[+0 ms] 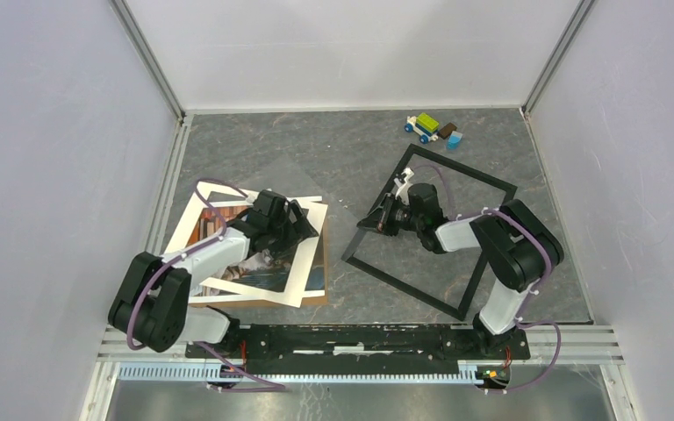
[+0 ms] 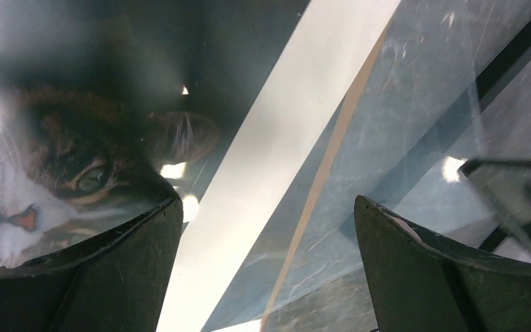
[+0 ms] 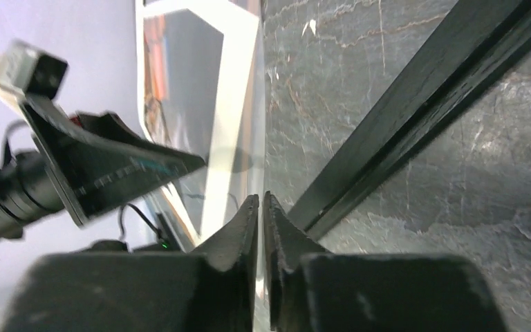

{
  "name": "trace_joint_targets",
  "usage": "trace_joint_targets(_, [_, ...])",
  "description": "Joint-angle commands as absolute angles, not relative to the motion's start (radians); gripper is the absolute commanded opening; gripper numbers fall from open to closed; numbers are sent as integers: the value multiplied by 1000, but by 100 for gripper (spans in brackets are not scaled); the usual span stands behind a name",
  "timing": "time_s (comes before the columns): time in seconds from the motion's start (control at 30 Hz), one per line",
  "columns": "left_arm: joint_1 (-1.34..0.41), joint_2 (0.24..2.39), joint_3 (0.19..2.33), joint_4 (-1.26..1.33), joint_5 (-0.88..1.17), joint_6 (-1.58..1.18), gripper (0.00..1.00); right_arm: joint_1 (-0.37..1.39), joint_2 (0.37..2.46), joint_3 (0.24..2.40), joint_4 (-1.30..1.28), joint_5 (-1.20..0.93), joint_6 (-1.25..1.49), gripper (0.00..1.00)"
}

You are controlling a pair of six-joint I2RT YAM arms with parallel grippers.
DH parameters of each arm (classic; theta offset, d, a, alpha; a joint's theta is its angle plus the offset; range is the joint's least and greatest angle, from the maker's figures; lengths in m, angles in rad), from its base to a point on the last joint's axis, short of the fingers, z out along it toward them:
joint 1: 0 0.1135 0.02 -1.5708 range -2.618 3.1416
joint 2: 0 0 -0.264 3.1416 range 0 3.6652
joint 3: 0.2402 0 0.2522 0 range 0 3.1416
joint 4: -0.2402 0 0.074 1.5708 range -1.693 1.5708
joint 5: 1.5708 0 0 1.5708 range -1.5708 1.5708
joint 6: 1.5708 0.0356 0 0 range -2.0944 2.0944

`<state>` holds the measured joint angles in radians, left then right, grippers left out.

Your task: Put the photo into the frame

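Worktop [image 1: 316, 149]: one grey, marbled surface carrying everything.

Arms: two. The left arm [image 1: 202, 259] is folded at the elbow near its base, with the forearm reaching forward and to the right over the photo. The right arm [image 1: 500, 237] is bent high at the elbow, with the forearm reaching left across the frame opening.

Frame [image 1: 404, 286]: one, thin and black, lying flat and skewed on the right half of the worktop, with bare worktop showing through its opening.

Photo [image 1: 268, 274]: one, cat print face up, on the left half of the worktop and well apart from the frame.

Backing board [image 1: 325, 263]: one, brown, lying under the photo and showing along its right and near edges.

Clear pane [image 2: 422, 90]: one, scratched, reaching from the right pincer toward the photo. Whether its far edge rests on the photo cannot be told.

Left pincer [image 2: 266, 204]: fingers spread wide, holding nothing, positioned over the photo's right border.

Right pincer [image 3: 259, 197]: fingers nearly together, clamping the pane's thin edge just beside the frame's left bar.

Toy bricks [image 1: 433, 129]: one small cluster at the far edge.
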<state>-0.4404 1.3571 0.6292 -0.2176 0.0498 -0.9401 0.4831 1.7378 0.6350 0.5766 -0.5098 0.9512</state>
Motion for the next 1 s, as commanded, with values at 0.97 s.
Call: trace_joint_targets(0.97, [-1282, 1595, 1048, -433, -1005, -41, 66, 514, 1330, 630, 214, -192, 1416, 0])
